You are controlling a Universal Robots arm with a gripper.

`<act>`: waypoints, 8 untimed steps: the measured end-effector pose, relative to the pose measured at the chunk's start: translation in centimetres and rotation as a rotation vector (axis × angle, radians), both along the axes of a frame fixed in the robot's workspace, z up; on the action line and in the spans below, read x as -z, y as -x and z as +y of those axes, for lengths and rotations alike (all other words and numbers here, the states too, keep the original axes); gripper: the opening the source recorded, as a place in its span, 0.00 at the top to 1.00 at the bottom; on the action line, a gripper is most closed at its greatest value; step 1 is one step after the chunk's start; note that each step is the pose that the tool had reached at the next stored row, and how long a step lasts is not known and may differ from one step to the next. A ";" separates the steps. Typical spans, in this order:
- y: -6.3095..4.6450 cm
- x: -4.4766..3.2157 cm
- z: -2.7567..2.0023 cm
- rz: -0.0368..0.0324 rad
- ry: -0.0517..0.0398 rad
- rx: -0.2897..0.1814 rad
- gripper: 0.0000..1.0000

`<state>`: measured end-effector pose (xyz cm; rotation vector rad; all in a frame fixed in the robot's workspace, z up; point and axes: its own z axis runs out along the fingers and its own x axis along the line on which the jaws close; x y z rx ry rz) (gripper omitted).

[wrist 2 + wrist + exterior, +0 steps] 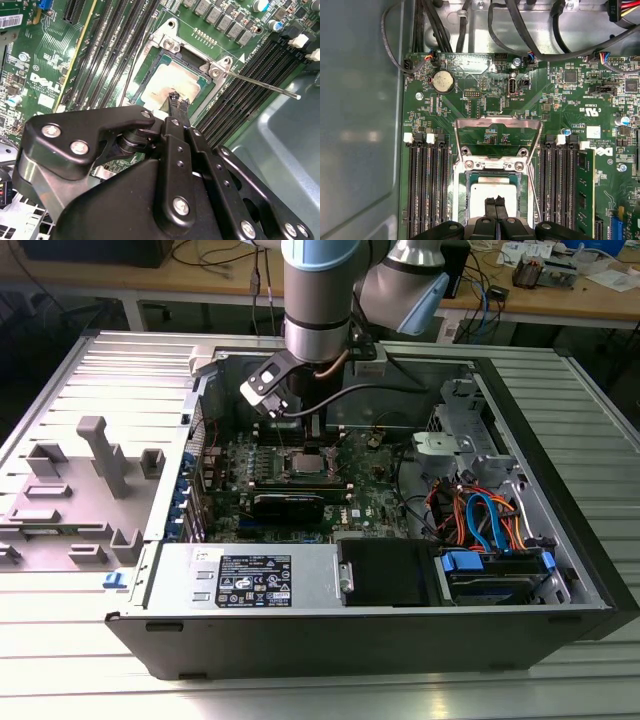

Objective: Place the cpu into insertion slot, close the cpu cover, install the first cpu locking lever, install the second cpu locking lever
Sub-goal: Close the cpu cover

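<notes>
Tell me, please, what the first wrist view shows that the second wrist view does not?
The first wrist view gives the raised cpu cover, a coin battery and black cables. The second wrist view gives a thin metal rod jutting across the memory slots. Both wrist views have the gripper over the cpu seated in its socket.

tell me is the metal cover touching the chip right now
Apart. In the first wrist view the cover stands swung up off the socket, and the chip lies in that socket with its metal top bare.
</notes>
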<state>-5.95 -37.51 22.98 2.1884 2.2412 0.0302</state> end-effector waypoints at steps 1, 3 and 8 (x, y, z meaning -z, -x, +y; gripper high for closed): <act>0.0 -0.01 0.00 -0.0001 -0.0001 0.000 0.89; 0.0 -0.06 0.00 -0.0001 0.0000 0.000 0.89; 0.0 -0.16 0.00 -0.0001 -0.0001 0.000 0.89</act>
